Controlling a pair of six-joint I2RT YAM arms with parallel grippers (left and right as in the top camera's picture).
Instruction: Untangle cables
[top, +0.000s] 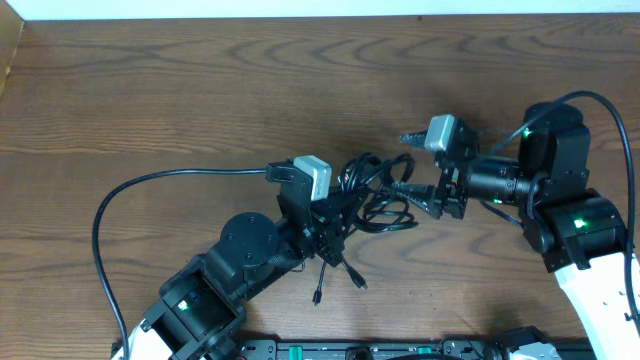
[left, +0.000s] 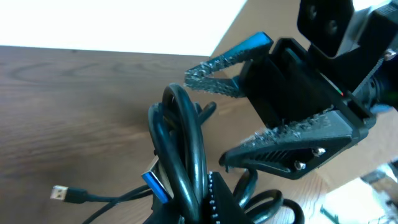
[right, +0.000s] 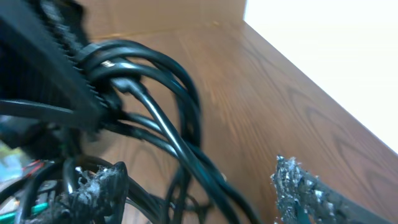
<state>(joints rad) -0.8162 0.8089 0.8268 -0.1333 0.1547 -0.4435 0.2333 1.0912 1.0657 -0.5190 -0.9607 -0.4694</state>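
Note:
The cables (top: 372, 195) are a bunch of thin black cords looped together above the table's middle, with loose plug ends (top: 338, 275) trailing toward the front. My left gripper (top: 338, 208) is shut on several cords of the cables (left: 186, 155), next to a blue-tipped plug (left: 157, 185). My right gripper (top: 412, 172) is open, with its jaws (left: 255, 99) spread just right of the bunch. In the right wrist view the cables (right: 174, 118) run between its open fingers (right: 199, 186); I cannot tell whether they touch.
The brown wooden table (top: 200, 90) lies below the bunch. A thicker black arm wire (top: 150, 185) curves over the table at the left. A loose plug (left: 62, 193) hangs in the air left of the bunch. A dark rail (top: 400, 350) runs along the front edge.

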